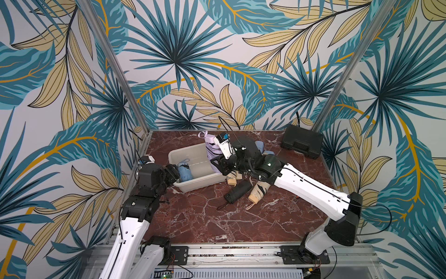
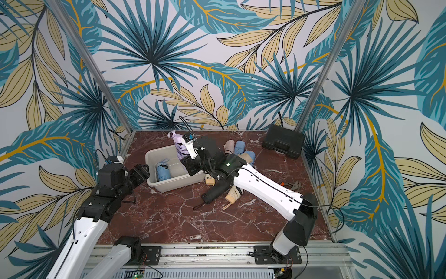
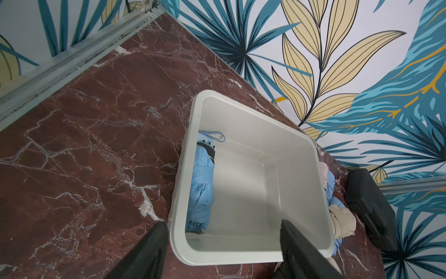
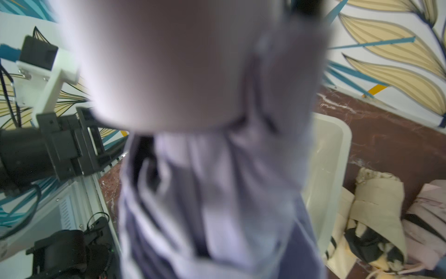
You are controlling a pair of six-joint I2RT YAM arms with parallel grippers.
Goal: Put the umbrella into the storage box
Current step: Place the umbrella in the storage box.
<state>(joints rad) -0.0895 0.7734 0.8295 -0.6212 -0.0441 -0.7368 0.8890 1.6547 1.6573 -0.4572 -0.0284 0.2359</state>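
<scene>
No word, brand or number can be read anywhere. The white camera housing (image 1: 224,145) on the right arm carries small dark print, too small to make out.

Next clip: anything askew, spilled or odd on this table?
Only mild disorder. The off-white plastic storage box sits skewed to the red marble table's edges, and the folded black umbrella and beige striped umbrella lie jumbled in a loose heap beside it. The lilac folded umbrella is upright in the right end effector. Nothing looks spilled or broken.
</scene>
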